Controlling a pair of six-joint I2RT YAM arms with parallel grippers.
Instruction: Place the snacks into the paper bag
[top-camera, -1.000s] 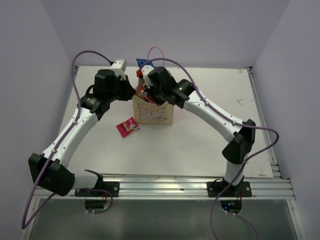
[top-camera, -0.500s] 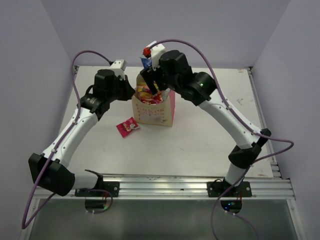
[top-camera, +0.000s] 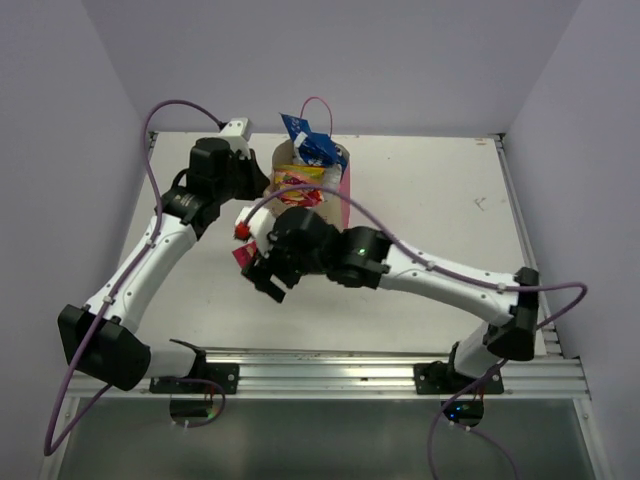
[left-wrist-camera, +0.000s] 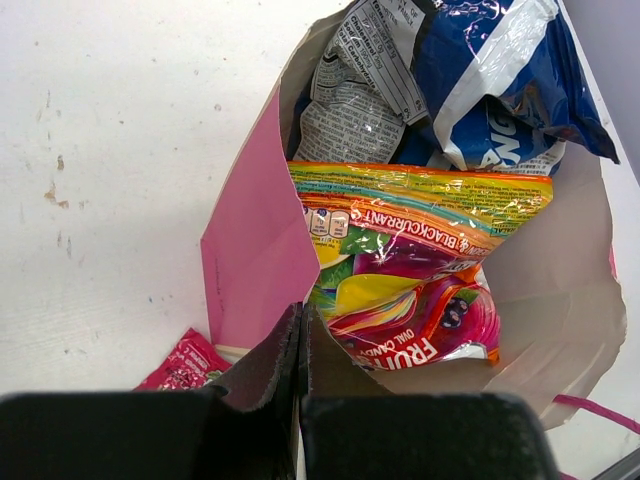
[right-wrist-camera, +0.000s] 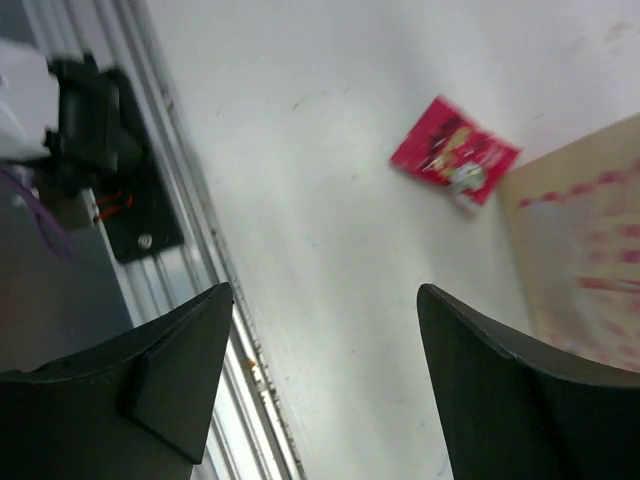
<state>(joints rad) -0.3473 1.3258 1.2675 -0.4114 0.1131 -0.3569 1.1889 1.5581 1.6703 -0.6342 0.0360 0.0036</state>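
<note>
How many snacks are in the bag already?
The blue bag and a colourful candy packet are inside the paper bag. The left fingers pinch its edge; the right fingers are open and empty. Only the pink sachet is left, lying on the table.

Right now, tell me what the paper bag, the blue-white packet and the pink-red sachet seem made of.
The paper bag: matte paper, tan inside with pink sides; it holds sharp creases. The blue-white packet: glossy foil or plastic film, crinkled with bright glints. The pink-red sachet: likely shiny printed film, though blurred.
</note>
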